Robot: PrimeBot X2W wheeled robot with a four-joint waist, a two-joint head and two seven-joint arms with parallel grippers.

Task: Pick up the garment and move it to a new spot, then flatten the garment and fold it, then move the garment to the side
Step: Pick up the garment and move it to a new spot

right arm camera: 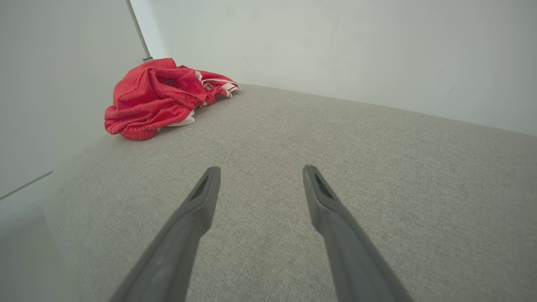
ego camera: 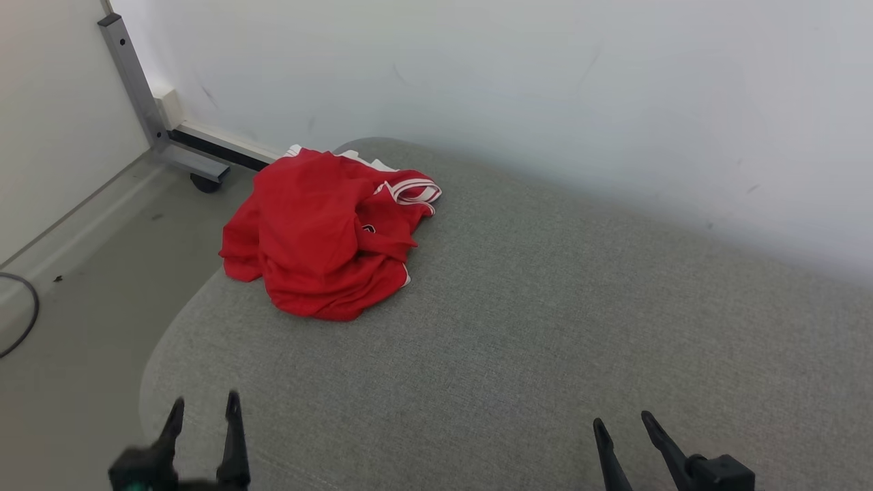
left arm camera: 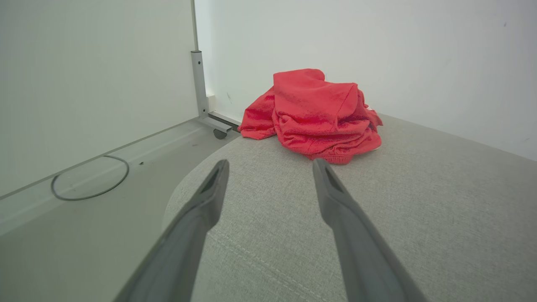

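Observation:
A red garment (ego camera: 326, 235) with white-striped trim lies crumpled in a heap at the far left corner of a grey fabric cushion (ego camera: 545, 327). One edge of it hangs slightly over the cushion's left rim. In the left wrist view the garment (left arm camera: 319, 115) sits straight ahead of the fingers, some way off. In the right wrist view the garment (right arm camera: 161, 96) is far off to the upper left. My left gripper (ego camera: 204, 407) is open at the lower left, near the cushion's front left edge. My right gripper (ego camera: 622, 419) is open at the lower right above the cushion. Neither holds anything.
A white wall (ego camera: 545, 88) runs behind the cushion. A grey metal frame leg on a castor (ego camera: 204, 179) stands on the floor at the far left. A dark cable (ego camera: 24, 317) loops on the grey floor beside the cushion's left edge.

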